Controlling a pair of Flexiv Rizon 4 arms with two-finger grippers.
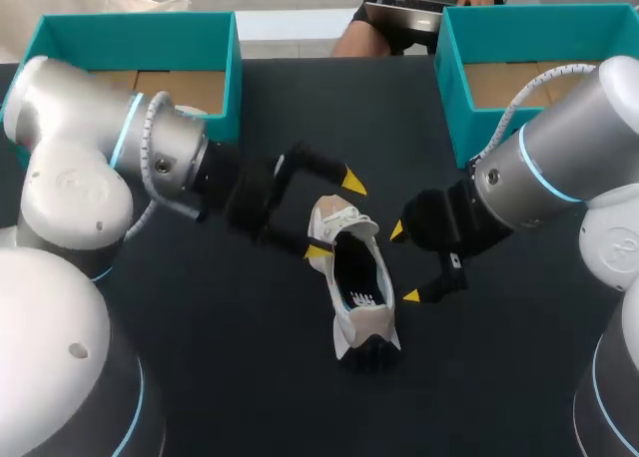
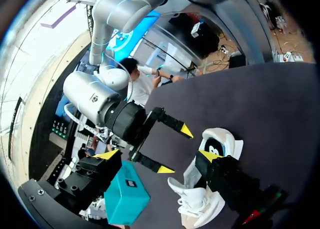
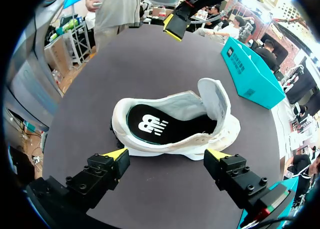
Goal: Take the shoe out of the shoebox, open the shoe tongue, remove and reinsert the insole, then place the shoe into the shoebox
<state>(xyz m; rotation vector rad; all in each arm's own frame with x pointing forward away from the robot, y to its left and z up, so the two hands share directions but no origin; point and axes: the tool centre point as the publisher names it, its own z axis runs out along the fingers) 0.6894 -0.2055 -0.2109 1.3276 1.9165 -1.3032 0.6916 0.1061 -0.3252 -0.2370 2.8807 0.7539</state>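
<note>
Dark table (image 1: 240,377), head view, swept left to right.

- Upper left: teal left shoebox (image 1: 130,28), with bare cardboard showing inside and no shoe in it.
- Left of centre: your left gripper (image 1: 334,218) has its jaws spread wide. One yellow tip sits at the shoe's side near the laces and the other is clear of it. You cannot tell whether the near tip makes contact.
- Centre: white shoe (image 1: 354,277) stands on its sole on the table, well apart from both boxes. In the right wrist view the tongue (image 3: 215,94) stands folded up and the black insole (image 3: 155,124) lies flat inside.
- Right of centre: your right gripper (image 1: 404,263) is just beside the shoe, jaws wide and holding nothing.
- Upper right: teal right shoebox (image 1: 539,23).

Judgement: the shoe is out of the box and the tongue is open. Nothing shows whether the insole has already been pulled and reseated. Boxing the shoe remains to be done.
</note>
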